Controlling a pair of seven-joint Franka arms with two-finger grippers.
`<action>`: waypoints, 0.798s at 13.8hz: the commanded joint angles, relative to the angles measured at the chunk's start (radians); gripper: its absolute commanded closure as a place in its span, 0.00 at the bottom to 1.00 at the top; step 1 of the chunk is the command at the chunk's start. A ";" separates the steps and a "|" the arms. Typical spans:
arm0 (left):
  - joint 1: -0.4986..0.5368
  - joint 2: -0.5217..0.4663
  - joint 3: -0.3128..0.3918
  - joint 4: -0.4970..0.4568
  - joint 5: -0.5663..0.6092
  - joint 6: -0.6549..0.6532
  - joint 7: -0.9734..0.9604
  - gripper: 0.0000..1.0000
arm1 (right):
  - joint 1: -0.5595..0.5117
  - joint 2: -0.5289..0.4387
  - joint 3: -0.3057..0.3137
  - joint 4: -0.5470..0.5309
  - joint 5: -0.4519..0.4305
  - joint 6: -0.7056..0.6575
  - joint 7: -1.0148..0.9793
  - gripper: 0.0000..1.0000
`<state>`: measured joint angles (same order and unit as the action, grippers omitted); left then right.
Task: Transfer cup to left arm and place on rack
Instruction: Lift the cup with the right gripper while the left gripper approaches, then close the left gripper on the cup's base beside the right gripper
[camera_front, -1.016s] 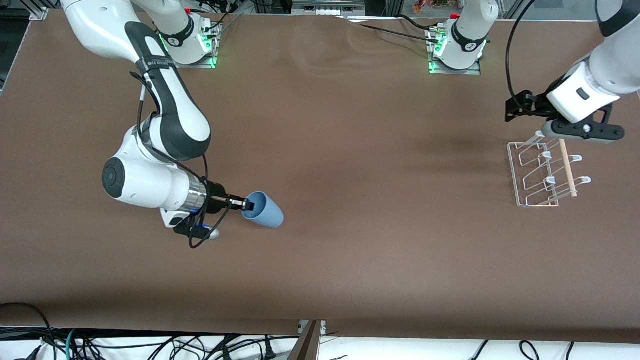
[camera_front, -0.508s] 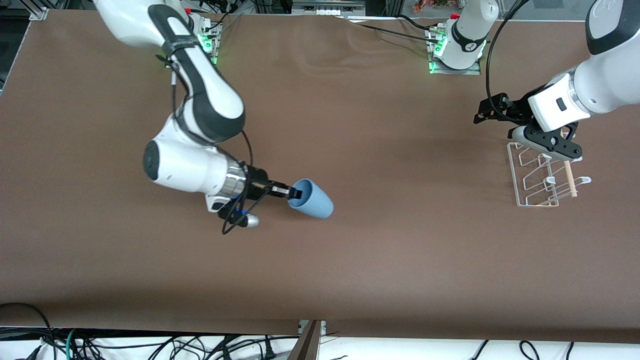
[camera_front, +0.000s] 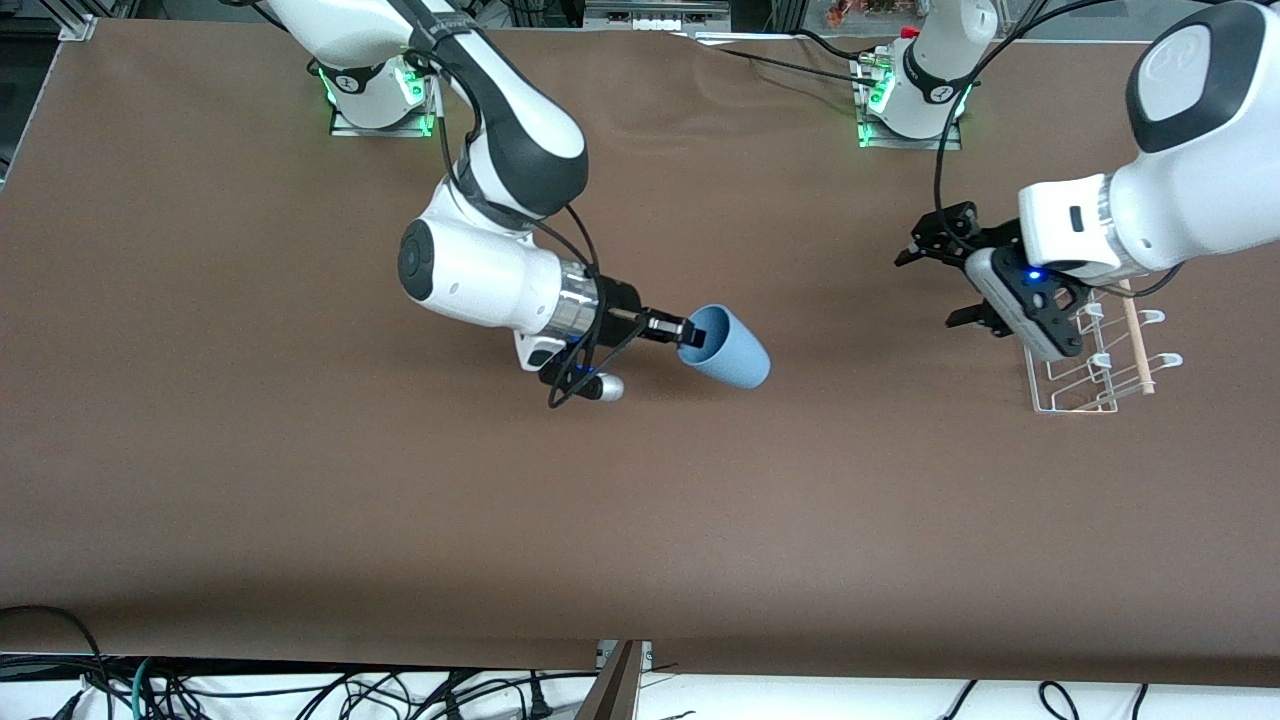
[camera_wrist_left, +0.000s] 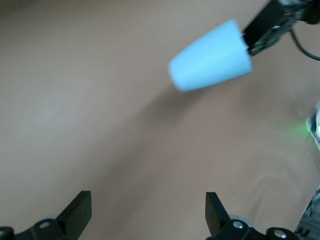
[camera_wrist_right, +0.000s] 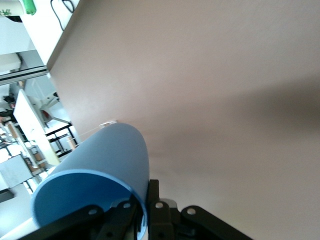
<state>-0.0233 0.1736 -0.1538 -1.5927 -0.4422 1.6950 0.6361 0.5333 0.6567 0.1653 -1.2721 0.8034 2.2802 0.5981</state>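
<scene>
The left gripper (camera_front: 935, 285) covers part of the rack (camera_front: 1075, 385). The cup (camera_wrist_right: 97, 182) is cut off in the right wrist view.

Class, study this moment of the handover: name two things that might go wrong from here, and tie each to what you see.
1. The right hand pinches the cup only at its rim wall, one finger inside, with the cup lying sideways in the air; a bump during transfer might twist it loose.
2. The left hand, open, hangs beside the rack; its wrist is over the prongs and might snag them when it swings.
</scene>
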 joint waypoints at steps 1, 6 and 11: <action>-0.001 0.052 -0.006 0.014 -0.065 0.040 0.236 0.00 | -0.004 0.032 0.039 0.092 0.017 0.001 0.109 1.00; 0.002 0.063 -0.032 -0.006 -0.153 0.100 0.584 0.00 | -0.004 0.029 0.092 0.100 0.017 -0.001 0.193 1.00; 0.002 0.063 -0.081 -0.055 -0.210 0.159 0.701 0.00 | -0.012 0.026 0.103 0.111 0.065 -0.008 0.236 1.00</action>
<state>-0.0274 0.2491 -0.2028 -1.6051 -0.6208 1.8073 1.2737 0.5334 0.6634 0.2499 -1.2018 0.8318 2.2805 0.8209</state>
